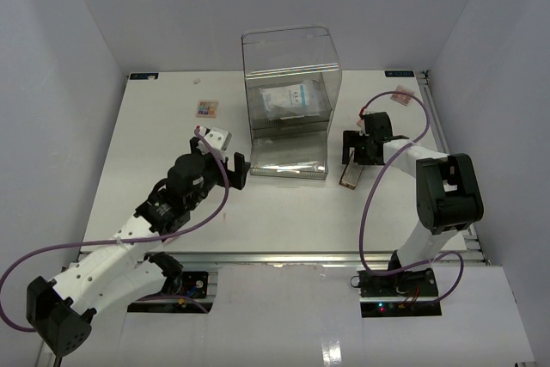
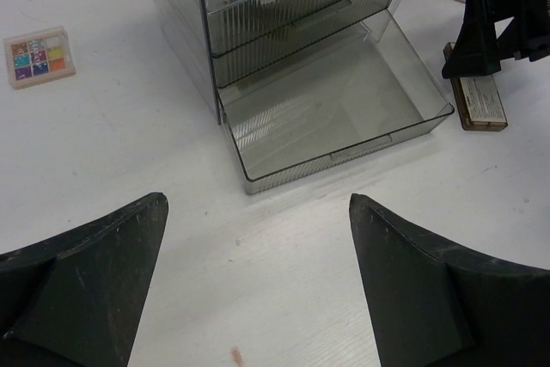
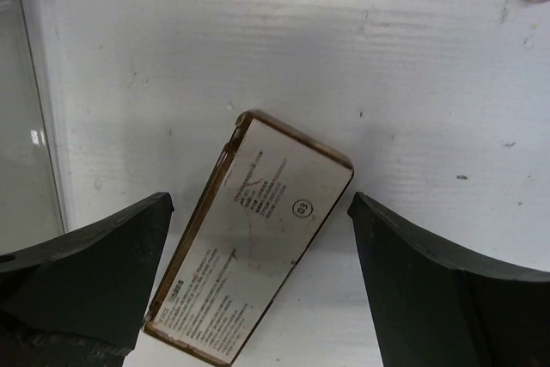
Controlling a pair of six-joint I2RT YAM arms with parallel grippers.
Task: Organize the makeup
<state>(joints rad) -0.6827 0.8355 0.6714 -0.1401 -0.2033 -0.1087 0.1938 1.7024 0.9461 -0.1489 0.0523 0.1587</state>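
The right hand hangs wide open and holds nothing. Its fingers flank the one gold compact, which lies label-up on the tabletop just right of the drawer box, with bare surface around it. The label's fine print is too small to read. The left hand, equally wide and empty, faces the box's pulled-out lowest drawer, with bare tabletop between them. One pale-blue sachet sits inside the box. Near the far edge lie a multicolour palette on the left and a pink palette on the right.
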